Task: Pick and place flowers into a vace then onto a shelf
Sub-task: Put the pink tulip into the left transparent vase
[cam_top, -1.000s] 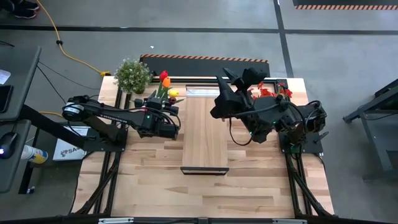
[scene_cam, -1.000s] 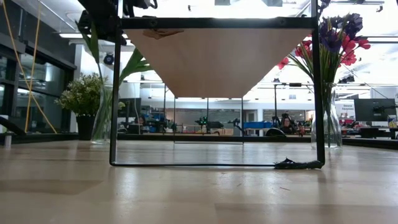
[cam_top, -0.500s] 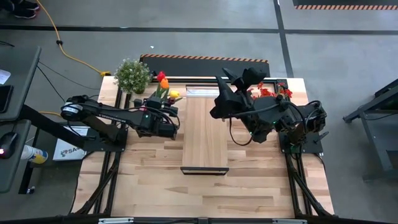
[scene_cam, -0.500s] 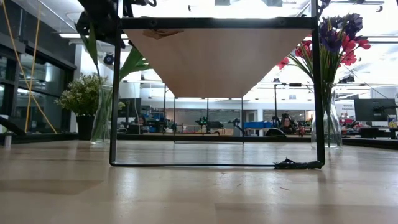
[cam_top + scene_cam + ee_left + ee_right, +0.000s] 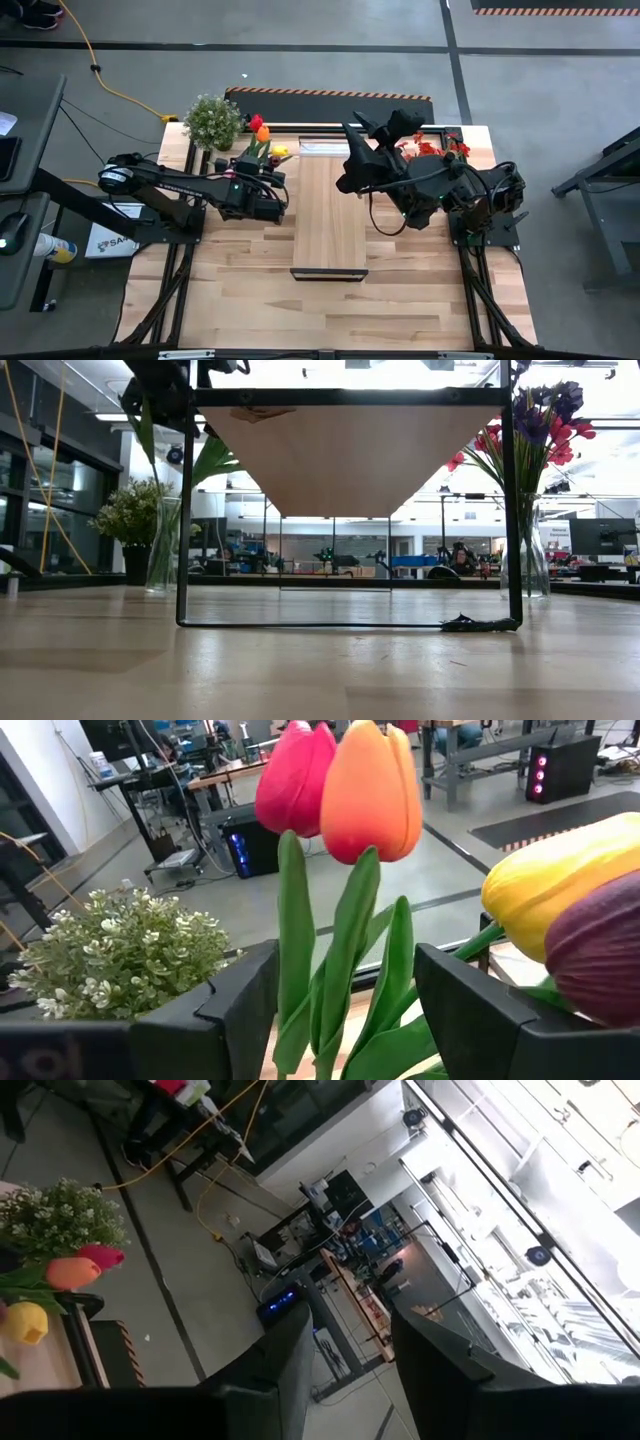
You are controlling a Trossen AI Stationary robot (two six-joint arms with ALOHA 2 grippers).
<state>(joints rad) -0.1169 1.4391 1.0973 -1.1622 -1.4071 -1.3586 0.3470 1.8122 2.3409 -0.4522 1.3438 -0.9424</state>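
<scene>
On the plank table (image 5: 240, 290), the left gripper (image 5: 345, 1010) hangs part open around upright tulips (image 5: 345, 790); the right gripper (image 5: 345, 1350) hangs spread.

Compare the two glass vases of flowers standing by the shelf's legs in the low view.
The left vase holds few stems with broad green leaves; the right vase holds a fuller bunch with purple and pink heads. The left vase stands beside the potted plant; the right stands alone. Both are clear glass and upright.

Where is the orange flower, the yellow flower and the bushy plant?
orange flower (image 5: 370, 790), left wrist view, middle of its head.
yellow flower (image 5: 560, 870), left wrist view, on its head.
bushy plant (image 5: 212, 120), high view, centre of its leaves.
</scene>
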